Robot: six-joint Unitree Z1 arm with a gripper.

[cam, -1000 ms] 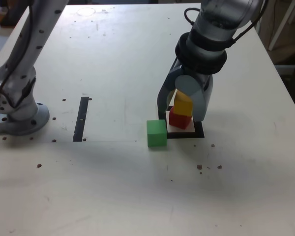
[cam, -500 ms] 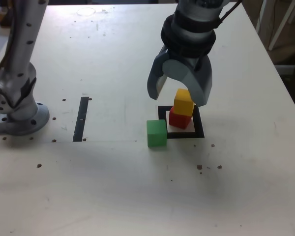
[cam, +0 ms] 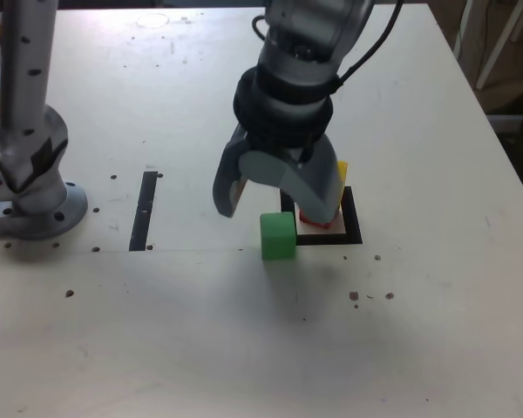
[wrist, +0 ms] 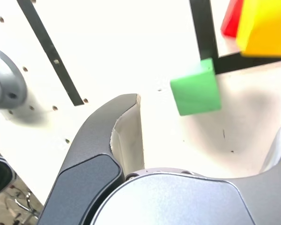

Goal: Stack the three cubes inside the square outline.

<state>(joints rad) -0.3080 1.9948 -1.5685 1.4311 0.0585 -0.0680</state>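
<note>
White table (cam: 183,104) with green cube (cam: 278,236), square outline (cam: 353,228), black strip (cam: 143,210).

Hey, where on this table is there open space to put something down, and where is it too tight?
Free: the stretch between the black strip and the green cube, and the table's near part. Crowded: the square outline, where the open gripper hangs over the red-and-yellow stack.

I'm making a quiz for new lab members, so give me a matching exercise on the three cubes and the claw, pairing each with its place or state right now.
Things:
1. green cube
2. yellow cube
3. red cube
4. claw

Places or states:
A. at the bottom of the stack, inside the square outline
B. open and empty above the table
C. on the table, just outside the outline's corner
D. on top of another cube

Pairs: 1-C, 2-D, 3-A, 4-B
</note>
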